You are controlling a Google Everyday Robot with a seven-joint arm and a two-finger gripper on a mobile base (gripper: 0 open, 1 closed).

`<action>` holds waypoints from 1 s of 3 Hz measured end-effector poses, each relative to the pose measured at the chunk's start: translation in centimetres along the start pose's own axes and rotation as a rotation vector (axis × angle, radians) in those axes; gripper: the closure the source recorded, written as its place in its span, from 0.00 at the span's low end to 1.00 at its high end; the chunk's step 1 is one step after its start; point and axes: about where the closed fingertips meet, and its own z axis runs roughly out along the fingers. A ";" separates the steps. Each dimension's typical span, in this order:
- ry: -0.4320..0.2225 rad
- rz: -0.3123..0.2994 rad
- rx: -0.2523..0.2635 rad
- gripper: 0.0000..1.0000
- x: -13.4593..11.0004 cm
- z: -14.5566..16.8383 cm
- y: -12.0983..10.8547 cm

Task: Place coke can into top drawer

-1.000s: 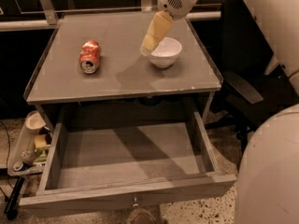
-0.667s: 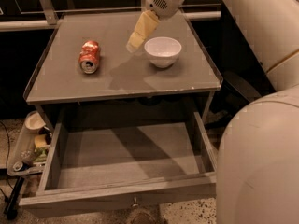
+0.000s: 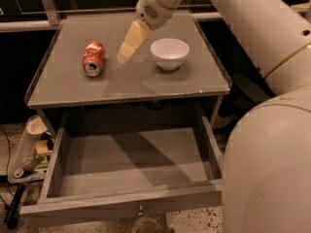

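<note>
The red coke can (image 3: pixel 94 58) lies on its side on the flat grey cabinet top (image 3: pixel 146 81), at the left, silver end toward me. My gripper (image 3: pixel 124 56) hangs above the cabinet top between the can and the white bowl, tilted down to the left, a short gap right of the can and not touching it. It holds nothing that I can see. The top drawer (image 3: pixel 131 166) below the cabinet top is pulled wide open and has nothing in it. Its small knob (image 3: pixel 141 210) shows at the front centre.
A white bowl (image 3: pixel 169 53) stands on the cabinet top just right of the gripper. My large pale arm (image 3: pixel 272 130) fills the right side of the view. A low rack with a cup and small items (image 3: pixel 30 147) sits on the floor at the left.
My gripper has moved left, from above the bowl's left edge to the space between the bowl and the can. The can, bowl and drawer have not moved.
</note>
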 end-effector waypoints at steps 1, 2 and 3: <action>-0.007 -0.036 -0.061 0.00 -3.3 3.4 3.2; -0.006 -0.038 -0.065 0.00 -3.4 3.6 3.4; -0.020 -0.018 -0.054 0.00 -3.1 4.1 3.2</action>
